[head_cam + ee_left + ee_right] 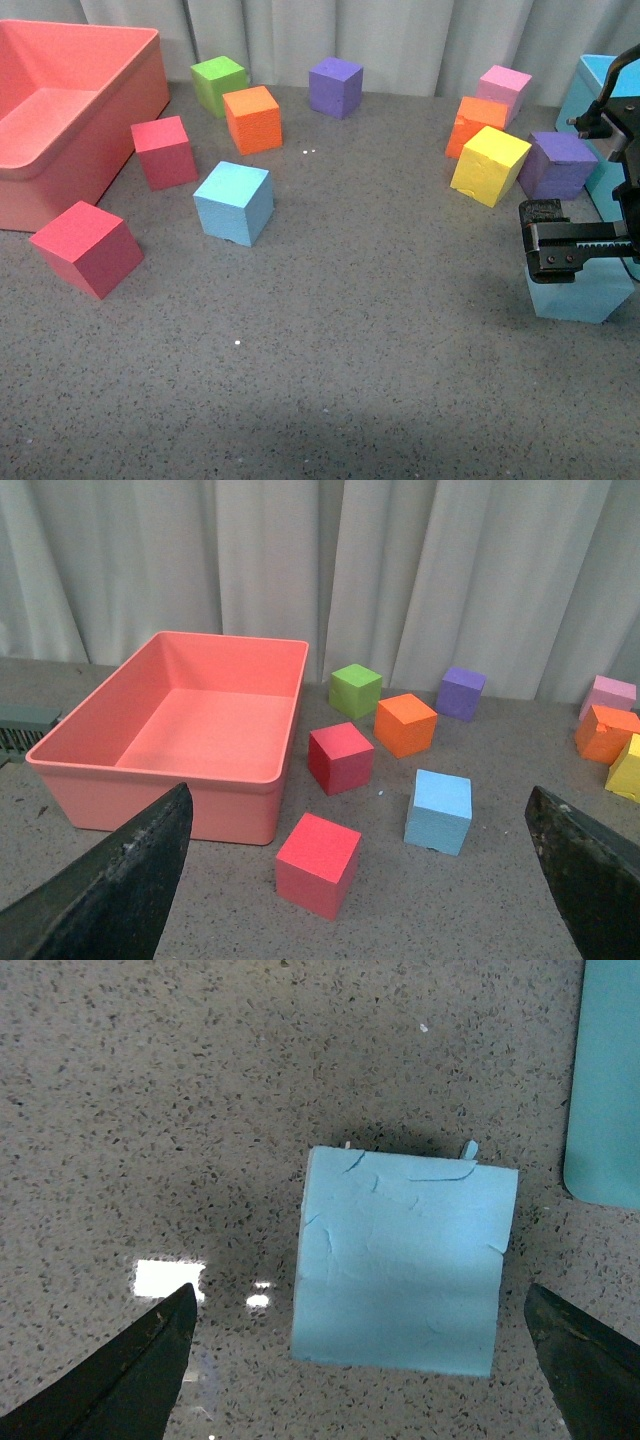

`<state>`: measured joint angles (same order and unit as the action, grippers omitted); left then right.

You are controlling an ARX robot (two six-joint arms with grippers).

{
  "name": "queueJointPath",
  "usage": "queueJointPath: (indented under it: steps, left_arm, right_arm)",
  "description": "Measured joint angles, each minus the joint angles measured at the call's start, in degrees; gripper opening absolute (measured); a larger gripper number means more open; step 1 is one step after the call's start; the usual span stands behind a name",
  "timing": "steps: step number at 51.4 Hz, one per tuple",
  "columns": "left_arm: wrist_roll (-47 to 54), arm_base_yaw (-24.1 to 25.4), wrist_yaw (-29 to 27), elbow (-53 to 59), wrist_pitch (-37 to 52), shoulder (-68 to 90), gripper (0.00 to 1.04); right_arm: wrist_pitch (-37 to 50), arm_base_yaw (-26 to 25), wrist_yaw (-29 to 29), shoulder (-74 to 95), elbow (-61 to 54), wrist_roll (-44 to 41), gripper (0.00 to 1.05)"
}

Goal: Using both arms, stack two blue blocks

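my right gripper (358, 1295) hangs low over the grey speckled table (380, 330), pointing down at a tilt. my right arm (625, 130) comes in from the right edge of the front view, and its black toothed rail sits just above a light sky-blue foam cube (580, 292). from my right wrist i look right down on the top of that cube (400, 1260). the top is rough and has little tears in it. my two right fingers (120, 1380) stand wide apart, one on each side of the cube. there is bare table between them and it, so they are not touching it and they hold nothing. this cube sits just beside the big turquoise plastic bin (605, 1080). my left gripper (358, 810) is up off the table and tipped forward, looking across it to the pale curtain. its fingers (110, 890) are spread wide too, and they hold nothing. the other sky-blue foam cube (233, 203) sits well apart from the first one, over on the left half of the table. it is near a red foam cube (165, 152) and an orange foam cube (252, 119), not far from the big coral-pink plastic bin (140, 90).
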<state>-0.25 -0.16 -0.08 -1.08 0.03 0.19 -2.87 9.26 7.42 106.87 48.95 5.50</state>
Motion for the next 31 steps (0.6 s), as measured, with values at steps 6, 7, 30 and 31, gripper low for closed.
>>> queueJointPath:
  steps: [6,7,30,31]
  left_arm:
    - [0.0,0.0,0.0,0.0,0.0,0.0,0.98]
    - [0.0,0.0,0.0,0.0,0.0,0.0,0.98]
    - [0.0,0.0,0.0,0.0,0.0,0.0,0.98]
    - [0.0,0.0,0.0,0.0,0.0,0.0,0.98]
  right_arm:
    - [-0.1,-0.7,0.5,3.5,1.9,-0.2,0.95]
    - [-0.3,-0.8,0.5,4.3,2.3,-0.1,0.95]
    - [-1.0,-1.3,-1.1,11.4,5.0,2.3,0.54]
    - [-1.0,-1.3,-1.1,11.4,5.0,2.5,0.52]
